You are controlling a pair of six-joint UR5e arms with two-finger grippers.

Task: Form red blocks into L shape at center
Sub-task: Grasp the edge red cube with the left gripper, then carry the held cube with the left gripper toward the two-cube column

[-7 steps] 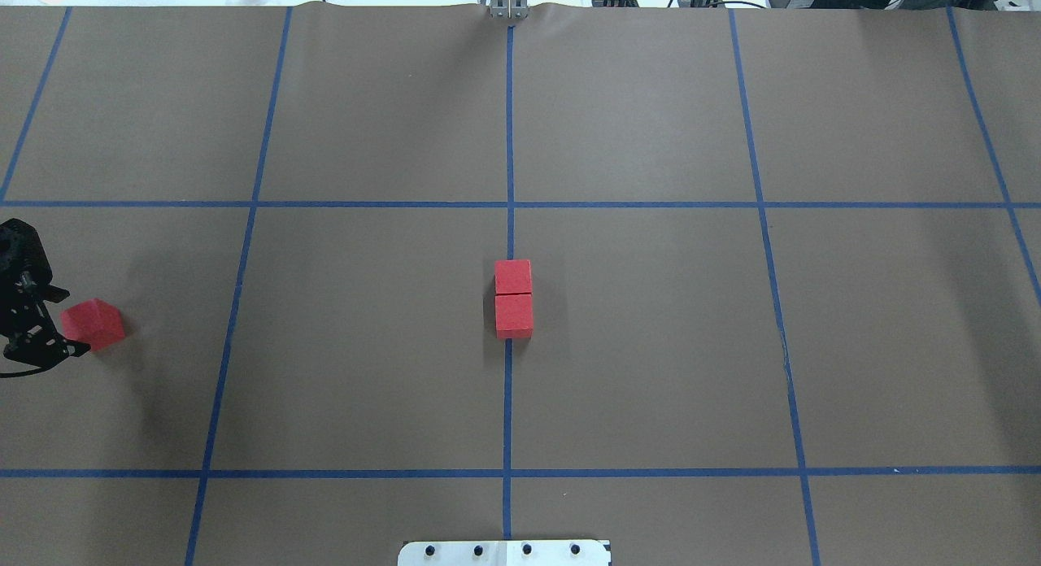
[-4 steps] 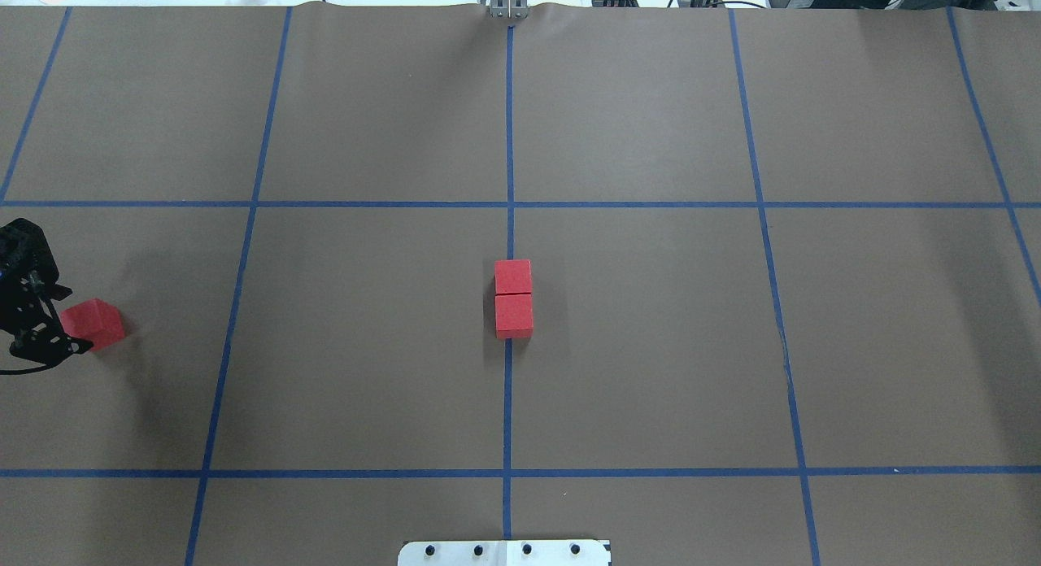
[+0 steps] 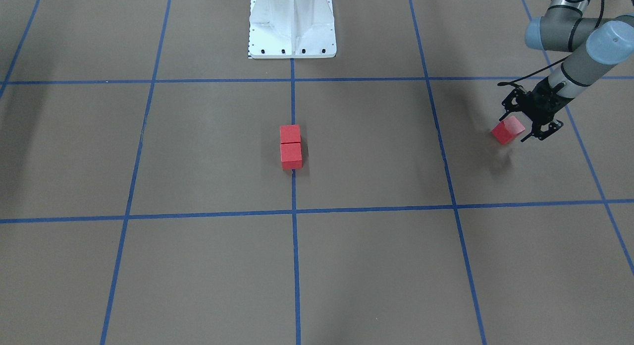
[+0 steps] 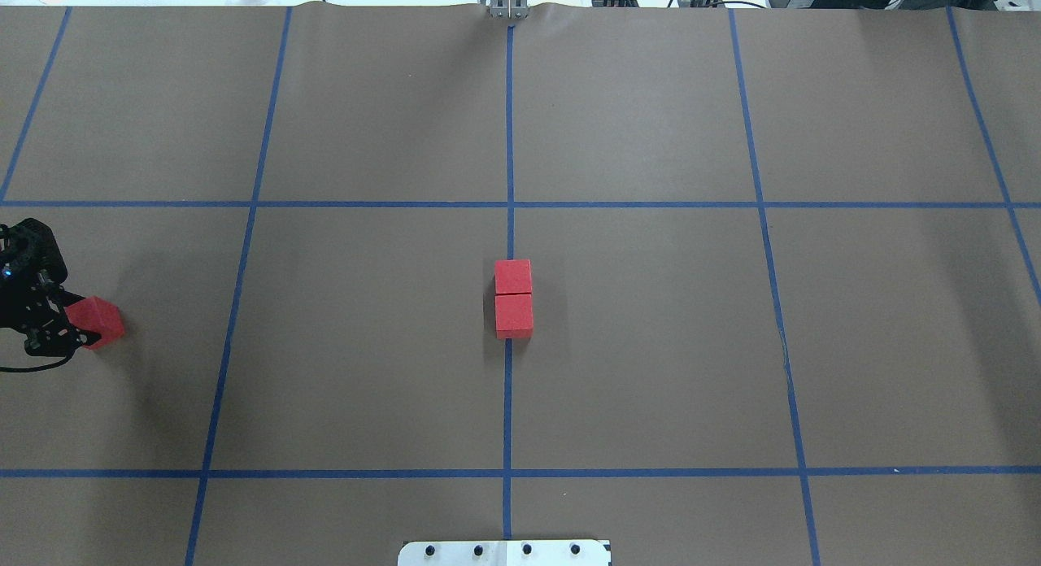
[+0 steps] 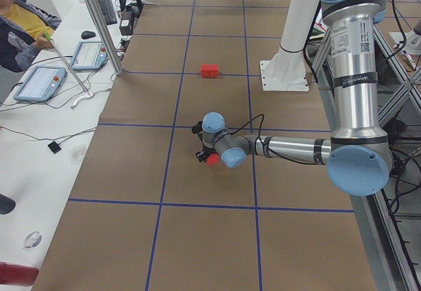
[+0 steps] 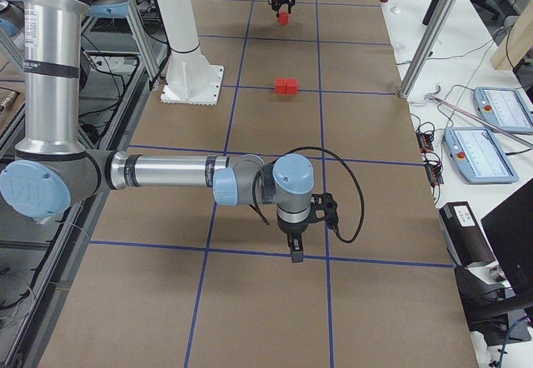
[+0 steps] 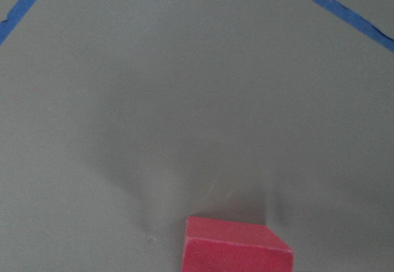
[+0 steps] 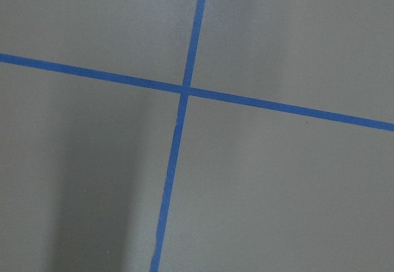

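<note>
Two red blocks point(image 4: 513, 276) point(image 4: 514, 315) lie touching in a short row on the blue line point(image 4: 507, 403) at the table's centre; they also show in the front view point(image 3: 290, 146). The third red block point(image 4: 106, 322) sits turned at an angle at the far left and shows in the front view point(image 3: 506, 132). My left gripper point(image 4: 80, 320) is low over it, open, with a finger on either side. The left wrist view shows this block point(image 7: 237, 247) at the bottom edge. My right gripper point(image 6: 293, 250) shows only in the exterior right view, so I cannot tell its state.
The white robot base plate point(image 3: 292, 23) stands at the near table edge point(image 4: 504, 552). A metal clamp point(image 4: 508, 5) sits at the far edge. An operator point(image 5: 20, 21) and tablets point(image 5: 39, 83) are beyond the table's far edge.
My left gripper has come lower and a little to the right, so it now covers the left part of the third block. The block and the centre pair have not moved.
</note>
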